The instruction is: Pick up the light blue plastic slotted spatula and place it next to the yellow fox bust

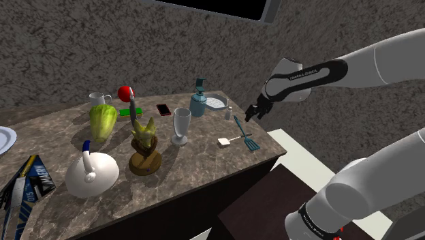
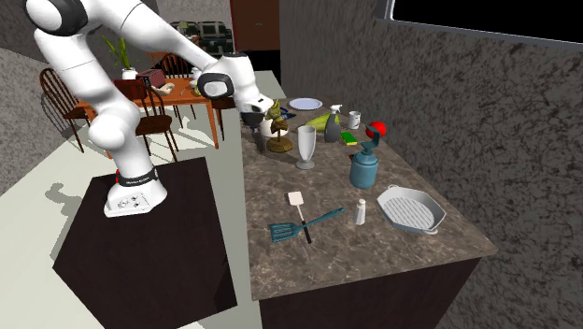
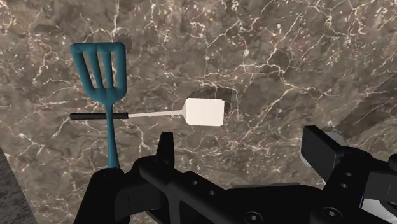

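On the dark marbled stone counter (image 1: pixel 204 163), near its end closest to the arm, the teal-blue slotted spatula (image 1: pixel 243 132) (image 2: pixel 309 222) (image 3: pixel 102 73) lies flat. A second spatula, white blade on a thin metal shaft with a black handle (image 1: pixel 225 142) (image 2: pixel 296 199) (image 3: pixel 203 112), lies across it. The wrist view shows that black handle crossing the teal handle just below the slotted head.

The black two-finger gripper (image 1: pixel 253 113) (image 2: pixel 254 119) (image 3: pixel 245 153) hangs in the air over this end of the counter. Its jaws stand wide apart with nothing between them, only bare stone. I read it as holding nothing. From the wrist camera, the teal handle runs back toward one finger (image 3: pixel 167 147), and I see no contact.

The yellow fox bust on its brown base (image 1: pixel 144 140) (image 2: pixel 275 128) stands further along the counter, well apart from the teal spatula. In the shoulder view, a clear stemmed glass (image 1: pixel 181 126) (image 2: pixel 305 147) stands between the two.

Near the spatulas, toward the rough grey wall:
- a small white shaker (image 1: pixel 229 113) (image 2: pixel 361 212)
- a white ribbed oval dish (image 1: pixel 216 103) (image 2: pixel 409 208)
- a teal pump bottle (image 1: pixel 198 101) (image 2: pixel 363 168)
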Motion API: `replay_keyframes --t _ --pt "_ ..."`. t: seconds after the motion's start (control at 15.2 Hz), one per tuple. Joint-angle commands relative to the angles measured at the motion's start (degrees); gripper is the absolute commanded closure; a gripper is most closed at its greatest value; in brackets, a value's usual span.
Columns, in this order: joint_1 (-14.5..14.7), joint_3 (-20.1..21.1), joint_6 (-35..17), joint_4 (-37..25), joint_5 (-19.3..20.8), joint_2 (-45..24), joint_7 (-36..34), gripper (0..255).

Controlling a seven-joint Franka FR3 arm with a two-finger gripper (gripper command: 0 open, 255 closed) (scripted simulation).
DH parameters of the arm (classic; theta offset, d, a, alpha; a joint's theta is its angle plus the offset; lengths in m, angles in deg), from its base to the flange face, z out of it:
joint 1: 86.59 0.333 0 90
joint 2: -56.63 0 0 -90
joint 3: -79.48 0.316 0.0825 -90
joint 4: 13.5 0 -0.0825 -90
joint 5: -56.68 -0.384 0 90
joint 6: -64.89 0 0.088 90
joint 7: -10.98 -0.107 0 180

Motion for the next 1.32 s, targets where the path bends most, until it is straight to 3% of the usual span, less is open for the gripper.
replay_keyframes --t 0.0,0.53,0.86,1.25 --pt "-0.12 -1.17 -4.06 -1.19 -0.95 -4.93 2.03 0" --pt "-2.18 -2.87 -15.01 -8.63 -9.69 -22.85 12.7 0" --pt "-6.52 -0.51 -19.32 -15.79 -15.39 -33.89 19.16 0" --pt "-12.1 2.43 -22.37 -26.49 -18.29 -46.65 23.66 0"
